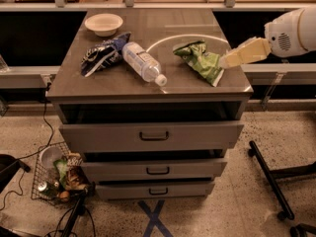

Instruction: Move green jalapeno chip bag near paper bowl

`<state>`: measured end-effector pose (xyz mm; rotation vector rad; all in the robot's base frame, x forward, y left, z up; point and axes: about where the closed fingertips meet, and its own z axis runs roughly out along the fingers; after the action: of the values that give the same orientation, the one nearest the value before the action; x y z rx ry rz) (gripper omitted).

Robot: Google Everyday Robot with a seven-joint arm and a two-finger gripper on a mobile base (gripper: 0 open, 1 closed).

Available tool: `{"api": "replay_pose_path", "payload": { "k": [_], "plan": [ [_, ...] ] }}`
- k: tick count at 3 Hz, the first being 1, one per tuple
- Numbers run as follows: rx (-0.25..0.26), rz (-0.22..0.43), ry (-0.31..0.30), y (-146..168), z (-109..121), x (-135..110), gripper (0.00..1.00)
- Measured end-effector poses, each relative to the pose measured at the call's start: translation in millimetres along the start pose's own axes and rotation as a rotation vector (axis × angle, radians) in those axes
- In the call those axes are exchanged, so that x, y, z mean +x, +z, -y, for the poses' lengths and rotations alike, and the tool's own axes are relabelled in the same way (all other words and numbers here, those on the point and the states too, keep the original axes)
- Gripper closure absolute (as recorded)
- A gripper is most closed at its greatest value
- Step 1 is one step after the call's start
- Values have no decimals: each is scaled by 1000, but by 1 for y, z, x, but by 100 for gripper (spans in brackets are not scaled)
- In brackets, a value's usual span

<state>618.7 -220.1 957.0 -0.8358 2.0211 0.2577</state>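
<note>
Where the green jalapeno chip bag [200,60] lies: flat and crumpled on top of the drawer cabinet [148,90], to the picture's right of the water bottle [143,62], with a bare strip of cabinet top between them
Bag's long axis: we see it run diagonally, from a back end nearer the bottle to a front end farther from it, roughly parallel with the bottle's own length
Bag's ends: the wider, wrinkled end faces the back; the narrower end points away from the bottle, toward the front right
Paper bowl [103,23]: upright, behind the bottle and to its left, well apart from the green bag, which lies on the bottle's other side
Gripper [226,60]: on the far side of the green bag from the bottle, its cream tip at the bag's right edge; we cannot tell whether it touches the foil or sits just beside it
Arm [291,31]: the white housing enters from the picture's right edge, and the gripper points toward the bottle, sloping slightly downward
Grip: we cannot tell whether it is parted or closed; the bag rests on the cabinet top
Dark blue-and-white chip bag [104,57]: just left of the bottle, against or almost against it
Bottle itself: on its side, white cap toward the front right
</note>
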Motion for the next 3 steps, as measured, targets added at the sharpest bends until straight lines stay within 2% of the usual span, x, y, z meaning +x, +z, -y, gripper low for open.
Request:
{"api": "replay_pose_path", "payload": {
  "k": [3],
  "plan": [
    [-9,171,54,75,30,10,0]
  ]
}}
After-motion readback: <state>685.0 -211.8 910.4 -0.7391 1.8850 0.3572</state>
